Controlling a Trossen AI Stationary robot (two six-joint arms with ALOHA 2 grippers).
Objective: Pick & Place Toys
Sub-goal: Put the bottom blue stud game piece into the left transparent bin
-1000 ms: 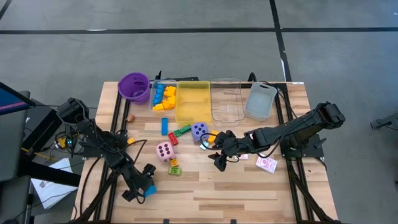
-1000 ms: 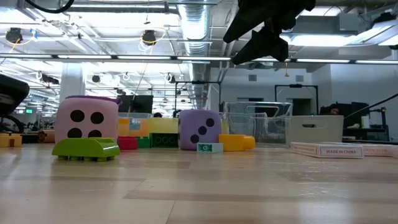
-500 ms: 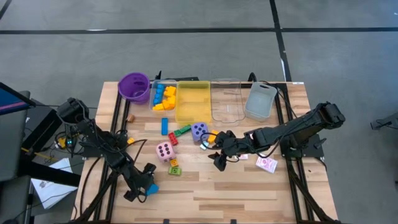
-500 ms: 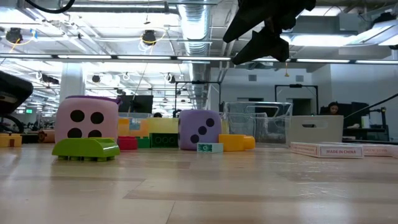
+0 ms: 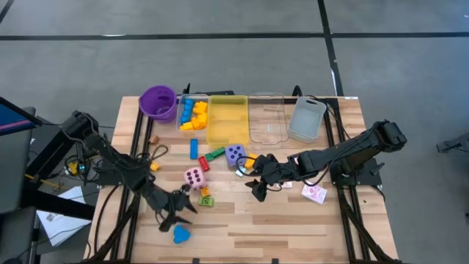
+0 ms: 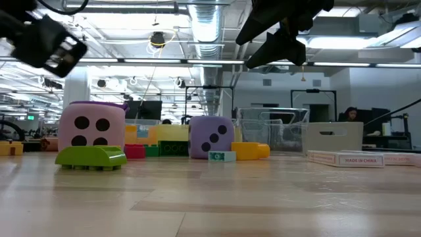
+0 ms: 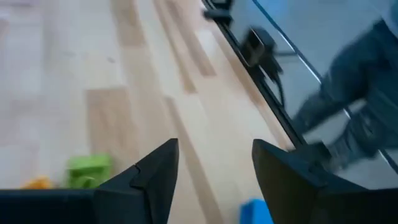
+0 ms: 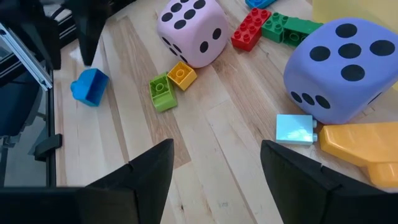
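**Operator A:** On the table, toward twelve o'clock, we found one tray [image 5: 193, 115] already loaded with yellow and blue blocks. The yellow tray [image 5: 228, 121], the clear tray [image 5: 267, 117] and the grey tray [image 5: 306, 119] beside it showed nothing we could identify inside.

**Operator B:** Agreed. We judged the sorting to be at an early stage. At table centre we still counted the pink die [image 5: 194, 177], the purple die [image 5: 234, 154], a blue brick [image 5: 193, 149], red and green bricks [image 5: 213, 155] and a small green block [image 5: 206, 200]. A red-patterned card [image 5: 314, 193] lay toward four o'clock.

**Operator A:** What of the left gripper [image 5: 178, 211]?

**Operator B:** We saw it raised well clear of the table at about seven o'clock, fingers parted with nothing between them. A blue block [image 5: 180, 234] lay loose on the wood just beyond it, toward six.

**Operator A:** And the right gripper [image 5: 258, 189]?

**Operator B:** We saw it hovering near centre, jaws apart and empty, facing both dice.
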